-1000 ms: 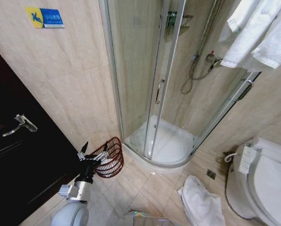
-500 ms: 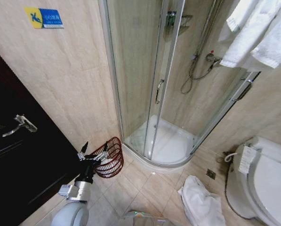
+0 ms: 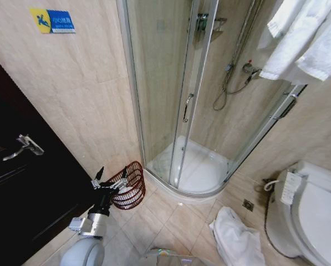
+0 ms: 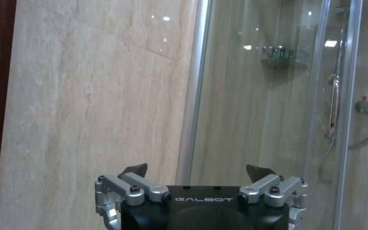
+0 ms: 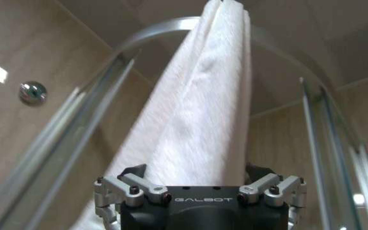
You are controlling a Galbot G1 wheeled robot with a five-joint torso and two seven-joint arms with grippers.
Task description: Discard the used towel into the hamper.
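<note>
- Down by the floor in the head view: dark red-brown half-round wire hamper [image 3: 131,187], flat side to the beige tiled wall [image 3: 82,100], beside the glass shower cabin [image 3: 171,111].
- Just in front of it, left claw [image 3: 112,174], released and empty, likely parked by the drop point.
- From the right wrist: right claw [image 5: 197,170] spread wide, astride a folded white hanging towel [image 5: 203,105] on a curved chrome rail [image 5: 139,38], not clenched; probably lining up a grab.
- In the head view alone, a crumpled white towel [image 3: 237,238] on the floor by the white toilet [image 3: 309,210], well apart from the hamper.

left gripper [image 3: 111,176] spread, right gripper [image 5: 197,173] spread
</note>
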